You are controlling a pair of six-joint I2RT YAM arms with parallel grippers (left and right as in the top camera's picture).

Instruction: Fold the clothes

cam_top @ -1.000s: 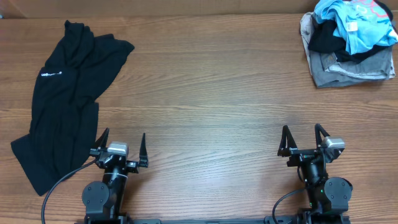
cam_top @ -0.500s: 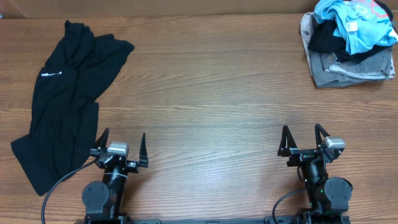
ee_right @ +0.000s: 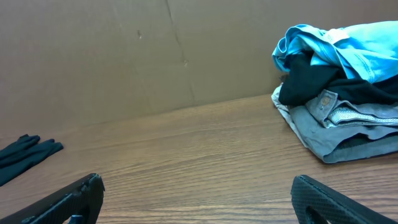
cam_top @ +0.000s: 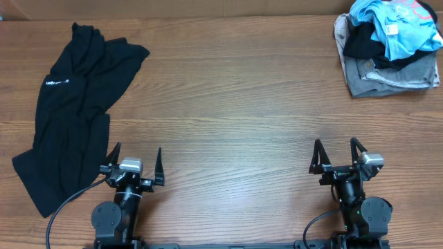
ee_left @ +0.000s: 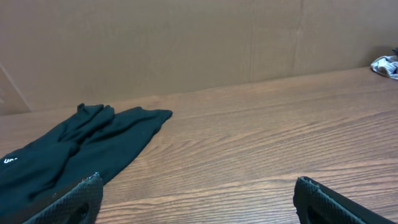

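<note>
A: What occupied the far right corner of the wooden desk (cam_top: 235,104)?
B: A heap: a light blue shirt (cam_top: 398,28) on top, a dark piece (cam_top: 360,47) beneath it, and a grey folded garment (cam_top: 391,77) at the base.
A: And behind the desk?
B: A plain brown cardboard wall (ee_left: 186,43) stood along the far edge.

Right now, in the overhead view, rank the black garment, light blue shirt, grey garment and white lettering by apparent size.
Largest: black garment, clearly.
Next: light blue shirt and grey garment look similar. They overlap and are crumpled, so I won't rank them.
Smallest: white lettering.
</note>
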